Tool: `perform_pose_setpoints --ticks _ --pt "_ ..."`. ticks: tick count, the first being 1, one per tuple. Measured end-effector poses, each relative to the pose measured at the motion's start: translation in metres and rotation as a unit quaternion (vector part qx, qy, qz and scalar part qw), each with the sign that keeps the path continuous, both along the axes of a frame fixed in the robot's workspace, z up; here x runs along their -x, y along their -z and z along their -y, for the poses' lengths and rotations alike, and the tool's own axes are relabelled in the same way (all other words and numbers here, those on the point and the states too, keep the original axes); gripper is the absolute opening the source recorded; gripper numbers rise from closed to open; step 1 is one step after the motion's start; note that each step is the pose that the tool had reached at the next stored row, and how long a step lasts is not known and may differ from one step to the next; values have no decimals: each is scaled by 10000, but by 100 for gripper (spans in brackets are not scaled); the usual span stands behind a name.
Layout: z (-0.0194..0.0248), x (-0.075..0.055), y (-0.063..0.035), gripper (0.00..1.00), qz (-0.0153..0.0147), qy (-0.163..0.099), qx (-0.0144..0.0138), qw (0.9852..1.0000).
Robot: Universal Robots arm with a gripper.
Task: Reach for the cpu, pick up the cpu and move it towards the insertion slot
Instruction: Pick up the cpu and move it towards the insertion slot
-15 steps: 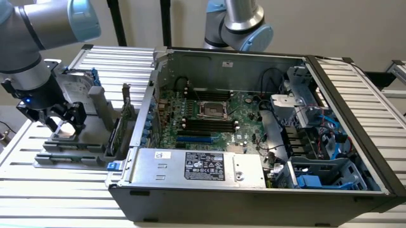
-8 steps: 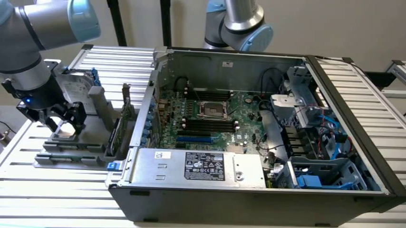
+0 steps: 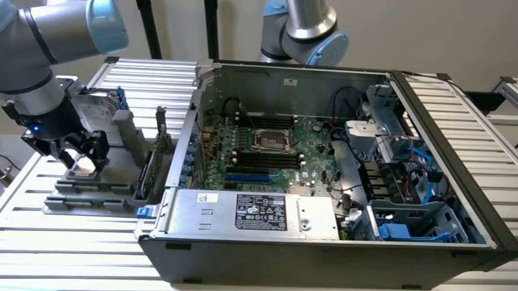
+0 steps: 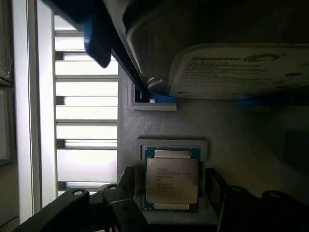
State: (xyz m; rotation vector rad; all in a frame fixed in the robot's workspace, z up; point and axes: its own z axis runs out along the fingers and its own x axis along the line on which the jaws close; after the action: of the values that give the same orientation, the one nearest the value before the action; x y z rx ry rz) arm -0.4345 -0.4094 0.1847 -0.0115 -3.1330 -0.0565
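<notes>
My gripper hangs released over the cpu, fingers spread either side without touching it. The cpu lies flat just beside the hard drive; the insertion slot is well apart from that drive.

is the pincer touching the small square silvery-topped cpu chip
Apart. The wrist view shows the open pincer straddling the small square silvery-topped cpu chip, with a strip of grey holder visible between each finger and the chip's edges.
</notes>
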Motion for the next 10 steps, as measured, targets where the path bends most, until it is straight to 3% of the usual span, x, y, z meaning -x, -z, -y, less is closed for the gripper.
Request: perform_pose_setpoints --ticks 1,2,7,10 --pt "0 0 0 69 0 -1 0 10000" --pt "-1 0 1 62 1 -1 0 10000" --pt "-1 0 1 62 1 -2 0 10000" --pt "-1 -1 -3 55 -1 -2 -1 10000"
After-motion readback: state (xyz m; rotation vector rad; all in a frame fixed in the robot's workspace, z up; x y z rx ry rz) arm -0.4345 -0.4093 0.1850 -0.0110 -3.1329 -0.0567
